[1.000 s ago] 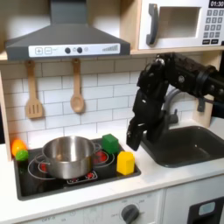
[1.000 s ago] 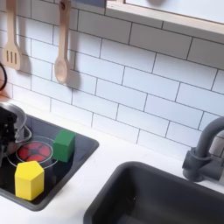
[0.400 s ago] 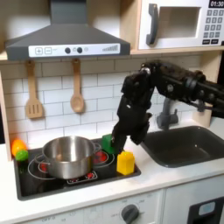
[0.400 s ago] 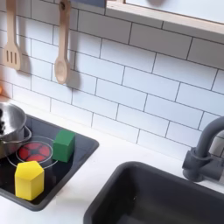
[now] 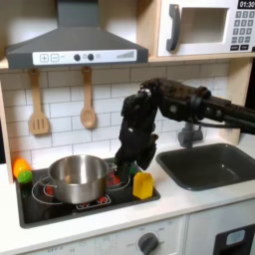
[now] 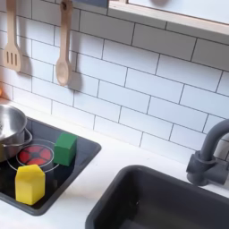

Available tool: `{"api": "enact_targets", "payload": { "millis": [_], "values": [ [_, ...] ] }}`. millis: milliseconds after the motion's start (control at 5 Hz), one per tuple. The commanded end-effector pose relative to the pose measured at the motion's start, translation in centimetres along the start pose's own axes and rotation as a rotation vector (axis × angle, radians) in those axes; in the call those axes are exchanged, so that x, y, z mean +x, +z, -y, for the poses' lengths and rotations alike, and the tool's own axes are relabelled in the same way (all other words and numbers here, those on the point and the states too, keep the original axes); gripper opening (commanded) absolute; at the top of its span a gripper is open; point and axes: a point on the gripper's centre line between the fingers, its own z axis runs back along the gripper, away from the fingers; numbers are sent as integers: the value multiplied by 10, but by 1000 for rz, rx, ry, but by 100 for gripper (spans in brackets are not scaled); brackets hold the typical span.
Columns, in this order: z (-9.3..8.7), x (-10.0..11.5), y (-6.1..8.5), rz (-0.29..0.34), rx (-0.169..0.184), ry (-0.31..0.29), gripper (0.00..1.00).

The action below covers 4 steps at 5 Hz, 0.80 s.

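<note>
In the first exterior view my gripper [image 5: 121, 171] hangs low over the black toy stove [image 5: 90, 201], its dark fingers pointing down between the steel pot [image 5: 78, 176] and the yellow block [image 5: 143, 184]. It covers the spot where the green block stands, and I cannot make out whether the fingers are open or shut. The second exterior view has the green block [image 6: 64, 148] upright on the stove [image 6: 80, 165], behind the yellow block [image 6: 29, 183] and right of the pot [image 6: 8, 125]. Nothing is seen gripping either block.
An orange-and-green toy vegetable [image 5: 20, 169] lies at the stove's left edge. A spatula [image 5: 38, 105] and a wooden spoon [image 5: 88, 100] hang on the tiled wall. The sink [image 5: 209, 164] and its faucet [image 6: 207, 156] lie to the right in both exterior views.
The arm has swung left from the sink's edge to over the stove and dropped down beside the pot. Pot and both blocks have stayed put.
</note>
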Motion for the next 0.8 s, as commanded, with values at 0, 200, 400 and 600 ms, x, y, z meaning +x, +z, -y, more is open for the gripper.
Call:
{"api": "enact_targets", "payload": {
  "millis": [0,200,400,600],
  "values": [
    [-5,22,-7,7,0,53,100],
    [-8,39,-6,10,-5,83,100],
    [-17,52,-4,15,10,118,100],
    [-20,62,-5,10,8,140,100]
  ]
}}
